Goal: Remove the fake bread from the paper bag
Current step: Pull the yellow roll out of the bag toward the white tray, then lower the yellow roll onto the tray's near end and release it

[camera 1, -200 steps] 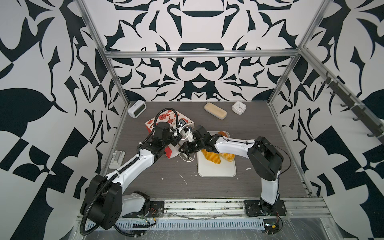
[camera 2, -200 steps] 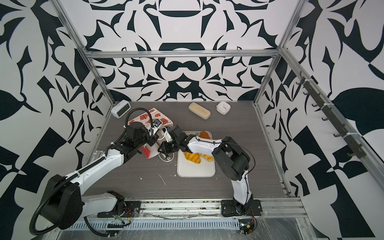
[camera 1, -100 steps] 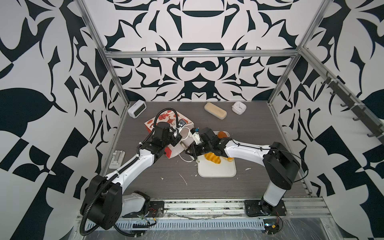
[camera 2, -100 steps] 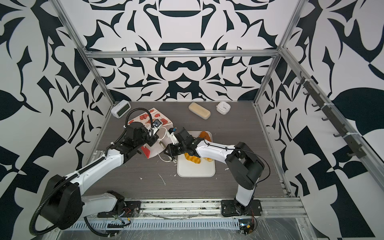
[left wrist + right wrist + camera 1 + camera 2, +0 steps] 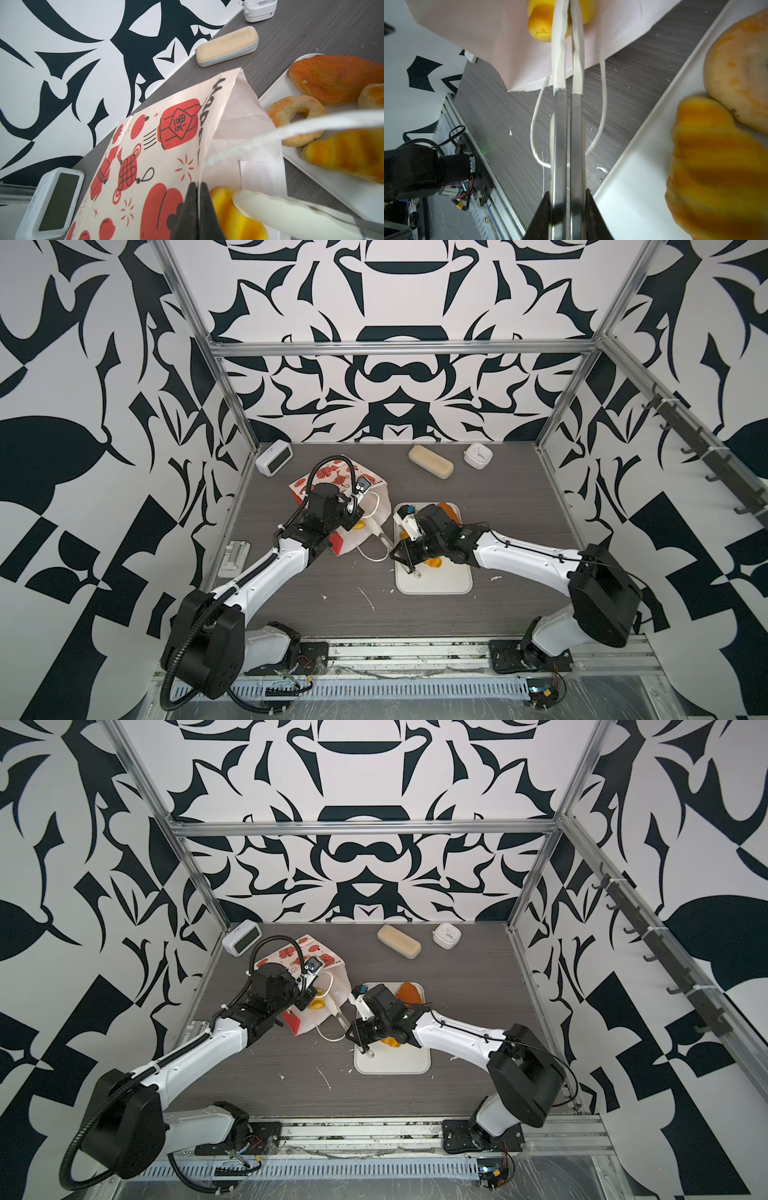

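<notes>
Your table [image 5: 519, 506] is dark grey with a wood grain. Left of middle, the paper bag [image 5: 374, 489] lies on its side, mouth open toward the white tray [image 5: 440, 585] just beside it. Along the back edge you have a beige block [image 5: 430, 461] and a small white clock [image 5: 478, 455]. A white device with a dark screen [image 5: 274, 457] sits in the back left corner. A small white piece [image 5: 235, 559] lies at the left edge, and white flecks [image 5: 368, 597] dot the front.

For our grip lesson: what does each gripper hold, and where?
Left gripper: paper bag, by its mouth edge. Right gripper: tongs, by their metal arms; the tips pinch a croissant.
</notes>
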